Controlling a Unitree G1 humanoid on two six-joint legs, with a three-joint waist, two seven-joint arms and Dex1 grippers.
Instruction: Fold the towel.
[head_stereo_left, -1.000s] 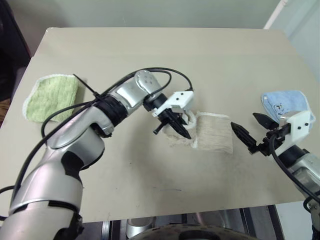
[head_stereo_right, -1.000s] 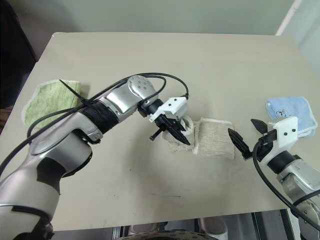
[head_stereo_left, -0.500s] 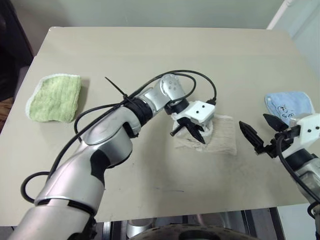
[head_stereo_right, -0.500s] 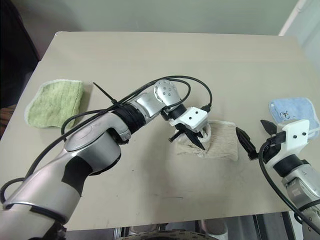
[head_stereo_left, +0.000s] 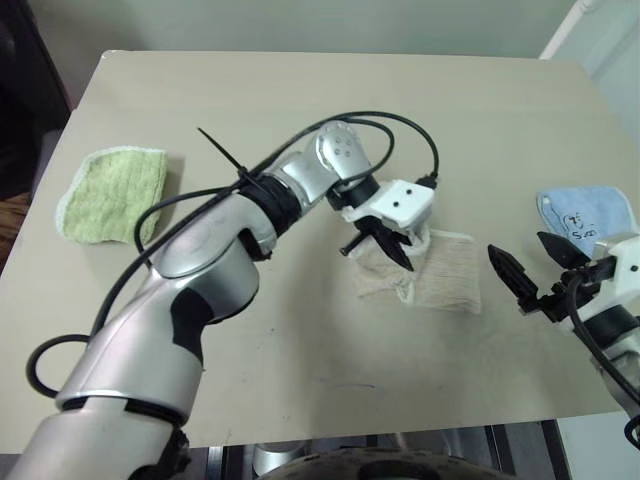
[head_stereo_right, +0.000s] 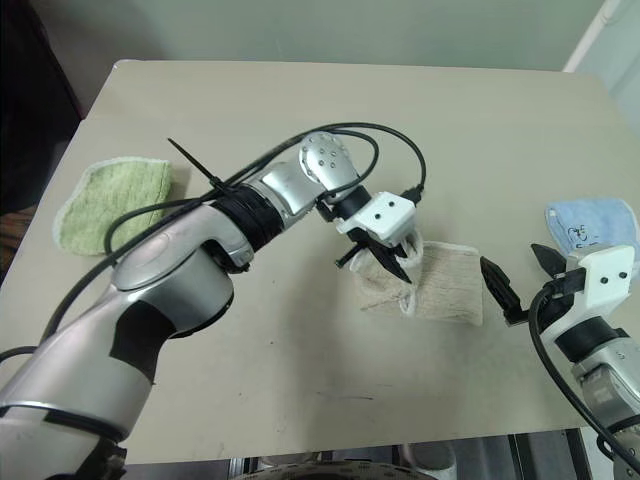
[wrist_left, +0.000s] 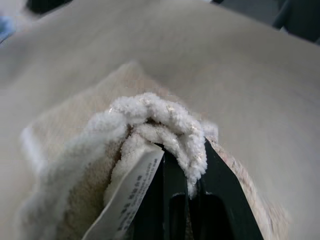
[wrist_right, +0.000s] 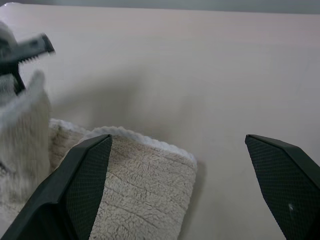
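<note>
Fingers of the left gripper (head_stereo_left: 388, 247) pinch the towel (head_stereo_left: 440, 285) edge, lifting it mid-surface; right gripper (head_stereo_left: 530, 272) fingers are spread, empty. Fold looks partly done; laying over remains.

Beige towel (head_stereo_left: 440, 280), white edging; green cloth (head_stereo_left: 110, 192); light-blue cloth (head_stereo_left: 585, 212).
</note>
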